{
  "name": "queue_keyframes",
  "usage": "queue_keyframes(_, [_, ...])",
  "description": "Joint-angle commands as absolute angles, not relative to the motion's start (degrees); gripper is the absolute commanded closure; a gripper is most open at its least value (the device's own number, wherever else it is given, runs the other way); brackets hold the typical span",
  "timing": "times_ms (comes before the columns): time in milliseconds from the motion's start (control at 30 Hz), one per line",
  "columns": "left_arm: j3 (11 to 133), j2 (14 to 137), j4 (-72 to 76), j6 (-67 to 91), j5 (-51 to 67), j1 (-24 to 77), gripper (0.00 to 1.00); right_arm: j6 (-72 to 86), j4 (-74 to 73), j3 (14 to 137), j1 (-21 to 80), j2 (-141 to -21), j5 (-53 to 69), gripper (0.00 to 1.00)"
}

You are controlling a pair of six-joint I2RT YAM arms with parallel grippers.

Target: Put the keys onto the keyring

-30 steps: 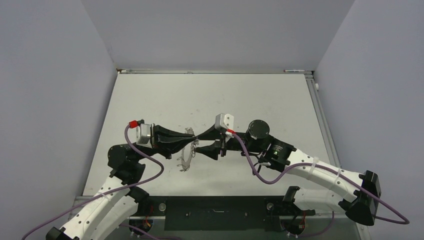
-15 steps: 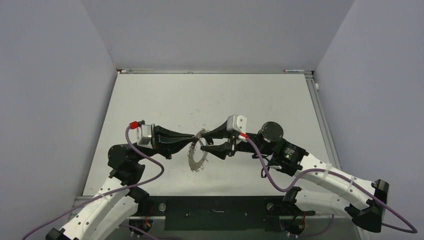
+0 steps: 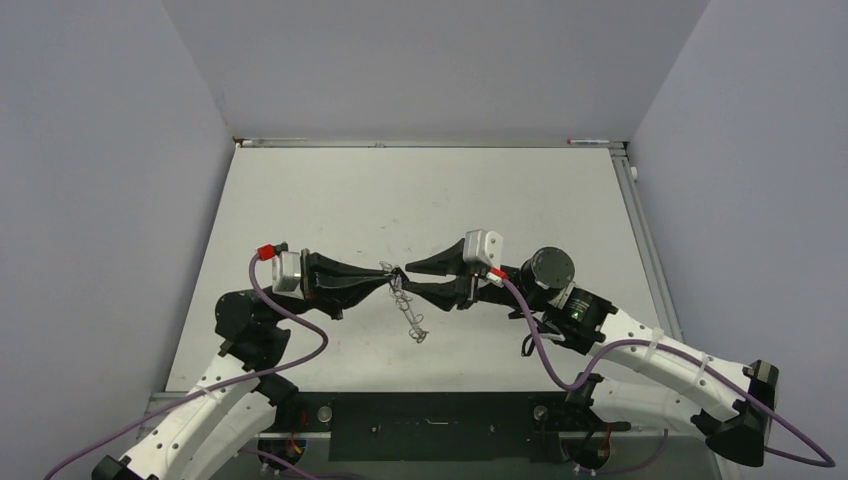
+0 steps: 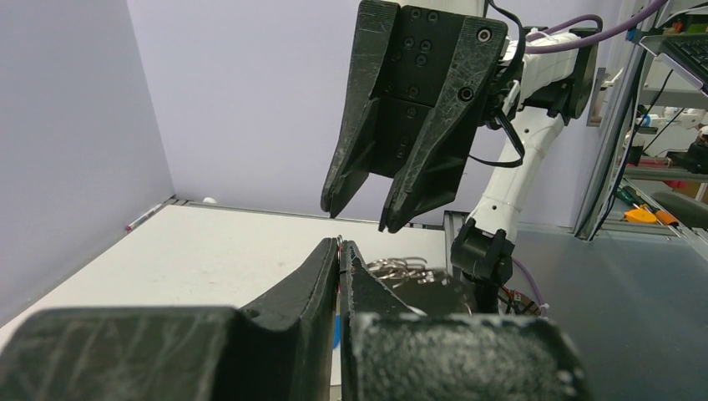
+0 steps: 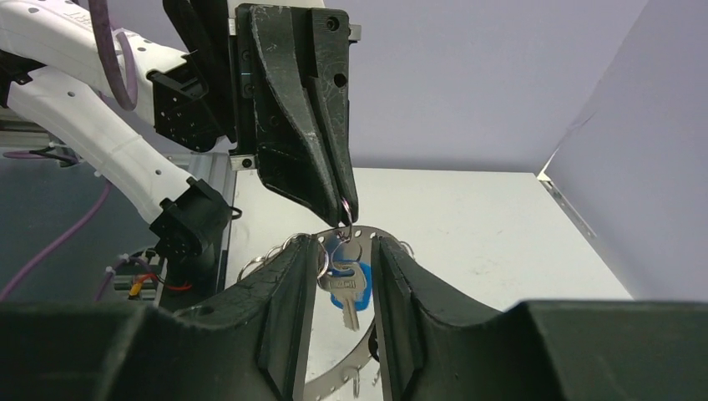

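Where lilac walls [image 3: 430,70] enclose it, pale scuffed tabletop [image 3: 320,190], keyring [image 3: 409,312] hanging.

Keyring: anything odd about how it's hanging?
The flat grey metal keyring hangs tilted in mid-air, pinched by one edge loop in the shut left tool; its blue-headed silver key dangles inside the open right tool.

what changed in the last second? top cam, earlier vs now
The right gripper drew back to the right with its arm. Its jaws narrowed but are not closed, standing either side of the blue-headed key. The keyring turned from face-on to edge-on, its lower end swinging right. Unchanged: the left gripper stayed put, jaws shut on a loop at the ring's top.
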State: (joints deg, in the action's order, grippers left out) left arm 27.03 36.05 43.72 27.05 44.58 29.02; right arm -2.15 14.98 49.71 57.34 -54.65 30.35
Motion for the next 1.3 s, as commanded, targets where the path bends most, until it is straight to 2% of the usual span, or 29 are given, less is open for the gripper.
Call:
queue_keyframes(0, [27.0,35.7,48.6,28.4,45.3,28.7,1.0,-2.0,20.8,49.7,56.9,-55.9,31.1,0.7])
queue_keyframes(767, [27.0,35.4,48.8,28.3,46.3,28.7,1.0,-1.3,22.0,52.5,56.9,-60.6,33.9,0.78])
queue_keyframes(1000, [27.0,35.5,49.2,28.5,47.0,28.7,1.0,-1.4,22.2,52.6,57.0,-61.0,34.7,0.86])
queue_keyframes(1100, [27.0,35.7,49.1,28.5,47.2,28.8,1.0,-1.5,22.5,52.6,56.9,-61.2,34.8,0.94])
queue_keyframes(1267, [26.9,35.7,49.5,28.6,47.4,28.8,1.0,-2.0,23.3,52.3,56.9,-61.1,35.0,0.95])
